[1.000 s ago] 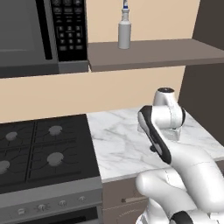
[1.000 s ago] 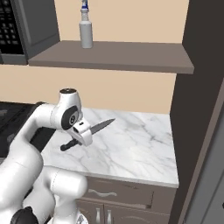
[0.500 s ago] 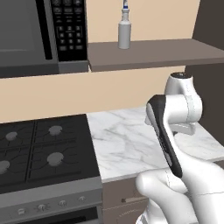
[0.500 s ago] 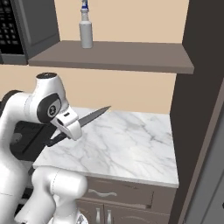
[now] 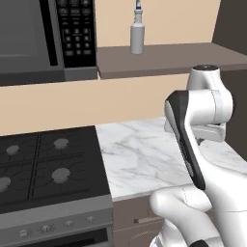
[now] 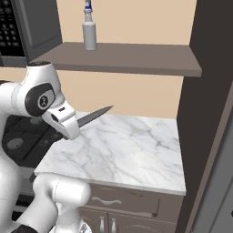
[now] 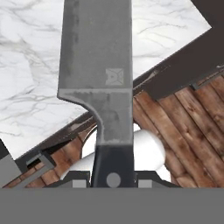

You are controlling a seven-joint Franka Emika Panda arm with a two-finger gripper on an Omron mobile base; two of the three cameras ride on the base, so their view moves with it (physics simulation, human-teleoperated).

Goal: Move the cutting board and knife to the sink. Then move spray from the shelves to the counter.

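Steel-bladed knife (image 6: 93, 115), stiff and probably light, is clamped by its black handle in the hand (image 7: 113, 178) above the table (image 6: 132, 150).

The arm is raised and folded back over its base, its pincer (image 7: 113, 178) clamped on the knife (image 7: 98, 74).

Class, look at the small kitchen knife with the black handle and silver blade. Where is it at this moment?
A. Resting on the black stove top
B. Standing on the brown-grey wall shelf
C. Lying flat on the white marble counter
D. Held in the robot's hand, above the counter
D: the small kitchen knife with black handle and silver blade juts from the robot's hand, which grips its handle, clear above the white marble counter.
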